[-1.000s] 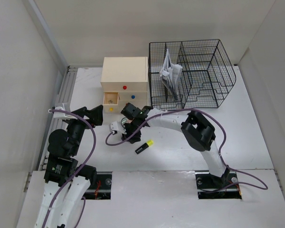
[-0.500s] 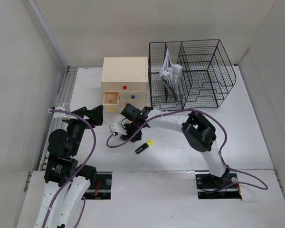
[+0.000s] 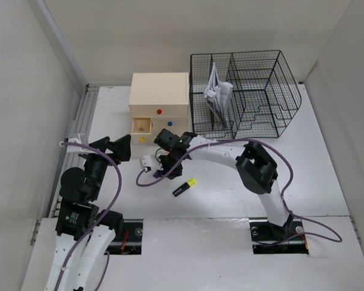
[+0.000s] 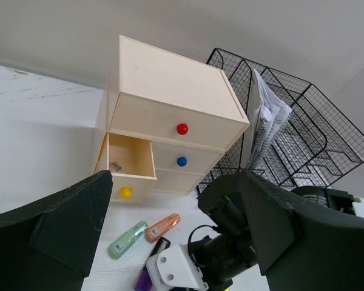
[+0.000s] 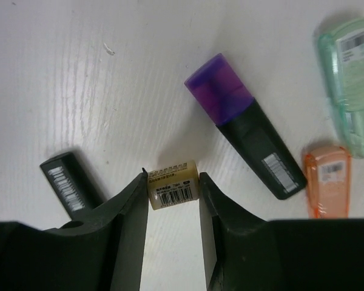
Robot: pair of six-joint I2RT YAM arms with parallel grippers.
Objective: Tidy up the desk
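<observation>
Four highlighters lie around the right gripper (image 5: pixel 171 180): one purple-capped (image 5: pixel 246 142), one green (image 5: pixel 350 79), one orange (image 5: pixel 326 182), one yellow-capped (image 3: pixel 184 187). One barcoded beige piece (image 5: pixel 173 185) sits between its fingers. Beyond it stand one drawer box (image 3: pixel 159 97) with three drawers (image 4: pixel 131 163) and one wire organizer (image 3: pixel 255 91).

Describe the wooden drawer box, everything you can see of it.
The drawer box is pale beige, wood by its look, standing upright at the far side of the desk, close beside the black wire organizer. A wide top drawer carries a red knob; below, a blue-knobbed drawer is shut and the yellow-knobbed drawer is pulled open, a small item inside. Its top is bare.
</observation>
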